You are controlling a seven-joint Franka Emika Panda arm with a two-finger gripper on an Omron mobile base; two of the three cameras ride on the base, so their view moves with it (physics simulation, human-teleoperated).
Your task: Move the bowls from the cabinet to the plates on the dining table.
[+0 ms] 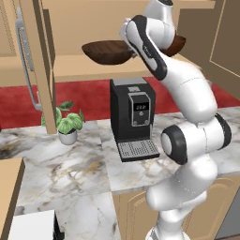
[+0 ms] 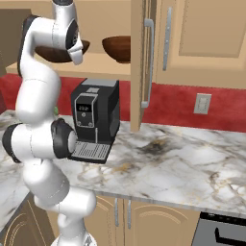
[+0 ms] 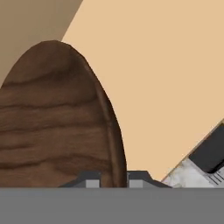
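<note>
Two wood-grain bowls stand on the shelf of the open cabinet (image 1: 84, 68). The dark brown bowl (image 1: 107, 51) (image 2: 54, 54) (image 3: 52, 122) is on the left. The reddish brown bowl (image 1: 177, 45) (image 2: 117, 48) is to its right, partly behind my arm in the left base view. My gripper (image 3: 114, 180) is shut on the dark brown bowl's right rim, which runs between the two fingertips (image 3: 92, 180). In the right base view my white hand (image 2: 74, 48) comes down onto that rim. The bowl still rests on the shelf. The plates and the dining table are out of view.
A black coffee machine (image 1: 133, 117) (image 2: 93, 117) stands on the marble counter (image 1: 75, 164) right below the shelf. The open cabinet door (image 1: 35, 61) (image 2: 139, 67) juts out with its silver handle. A small potted plant (image 1: 68, 124) sits left of the machine.
</note>
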